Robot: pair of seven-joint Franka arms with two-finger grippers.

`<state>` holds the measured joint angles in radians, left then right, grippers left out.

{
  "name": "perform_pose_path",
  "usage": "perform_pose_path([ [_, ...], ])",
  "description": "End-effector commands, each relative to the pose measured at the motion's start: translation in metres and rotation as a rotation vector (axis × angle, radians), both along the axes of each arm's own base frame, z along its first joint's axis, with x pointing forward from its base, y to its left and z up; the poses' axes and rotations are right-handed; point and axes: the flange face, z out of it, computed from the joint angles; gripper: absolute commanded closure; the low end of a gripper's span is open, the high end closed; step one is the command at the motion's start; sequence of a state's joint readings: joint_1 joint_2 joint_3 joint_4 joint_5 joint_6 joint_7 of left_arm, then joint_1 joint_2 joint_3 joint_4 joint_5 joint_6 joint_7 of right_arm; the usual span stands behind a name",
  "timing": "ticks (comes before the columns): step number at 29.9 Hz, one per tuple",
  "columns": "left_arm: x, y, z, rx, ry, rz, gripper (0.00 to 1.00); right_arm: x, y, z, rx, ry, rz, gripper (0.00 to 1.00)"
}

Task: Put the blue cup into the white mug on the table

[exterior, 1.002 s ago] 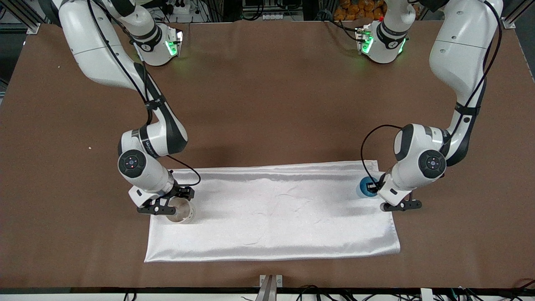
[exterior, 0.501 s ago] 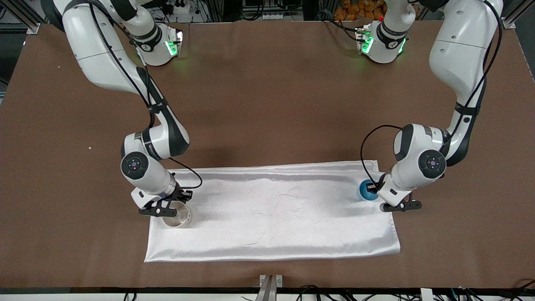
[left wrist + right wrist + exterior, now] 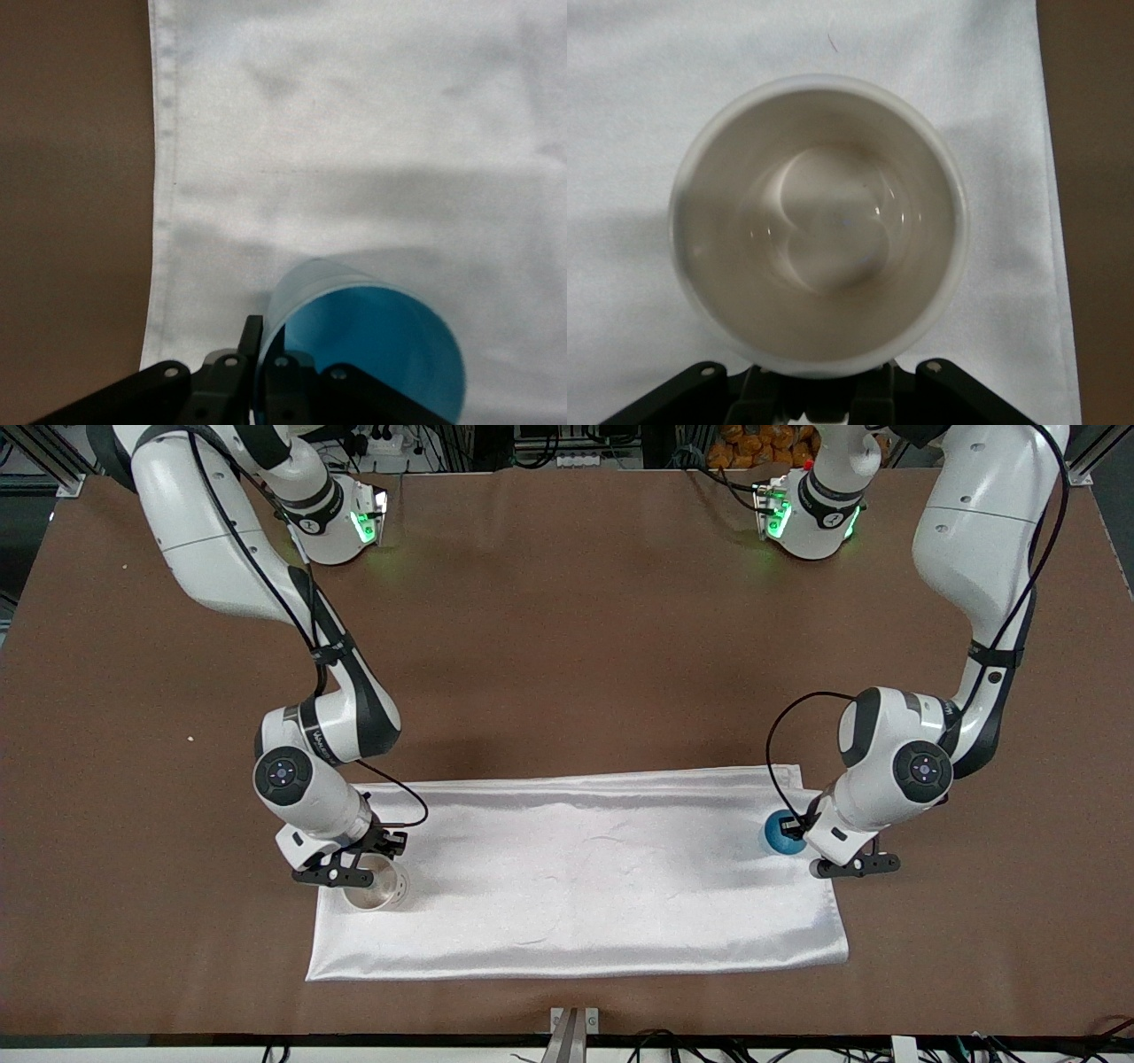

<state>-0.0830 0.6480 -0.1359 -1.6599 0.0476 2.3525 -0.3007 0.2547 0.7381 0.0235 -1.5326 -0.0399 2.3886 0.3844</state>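
The blue cup [image 3: 781, 833] stands on the white satin cloth near its corner at the left arm's end. My left gripper [image 3: 800, 836] is shut on the cup's wall, one finger inside and one outside, as the left wrist view shows [image 3: 266, 335] with the cup [image 3: 372, 345] beside it. The white mug [image 3: 372, 887] is at the cloth's corner at the right arm's end. My right gripper [image 3: 360, 866] is shut at the mug's side. The right wrist view looks down into the cream inside of the mug [image 3: 819, 226], with the gripper [image 3: 824, 391] at its edge.
The white satin cloth [image 3: 576, 877] lies across the part of the brown table [image 3: 567, 646] nearer to the camera, between both grippers. A small metal bracket [image 3: 574, 1023] sits at the table's near edge.
The right gripper and the mug have shifted a little nearer to the camera. The left gripper and the blue cup have shifted slightly nearer to the camera.
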Motion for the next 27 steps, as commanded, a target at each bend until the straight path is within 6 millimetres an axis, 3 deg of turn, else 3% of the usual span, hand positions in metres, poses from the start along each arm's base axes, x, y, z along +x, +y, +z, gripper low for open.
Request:
perform_pose_path([
  [1,0.000,-0.010,0.026,0.019,-0.034,-0.010,1.00,0.008,0.001,0.028,-0.014,0.027,0.006,0.98],
  [6,0.001,-0.011,0.036,0.019,-0.045,-0.013,1.00,0.007,-0.008,0.063,-0.027,0.081,-0.002,0.98],
  [12,0.002,-0.010,0.050,0.020,-0.065,-0.019,1.00,-0.021,-0.008,0.089,-0.046,0.175,0.009,0.98],
  [17,0.001,-0.016,0.059,0.030,-0.073,-0.039,1.00,-0.050,-0.006,0.093,-0.046,0.165,0.024,0.98],
  [27,0.002,-0.032,0.087,0.043,-0.043,-0.052,1.00,-0.105,0.009,0.077,-0.017,0.070,0.058,0.99],
])
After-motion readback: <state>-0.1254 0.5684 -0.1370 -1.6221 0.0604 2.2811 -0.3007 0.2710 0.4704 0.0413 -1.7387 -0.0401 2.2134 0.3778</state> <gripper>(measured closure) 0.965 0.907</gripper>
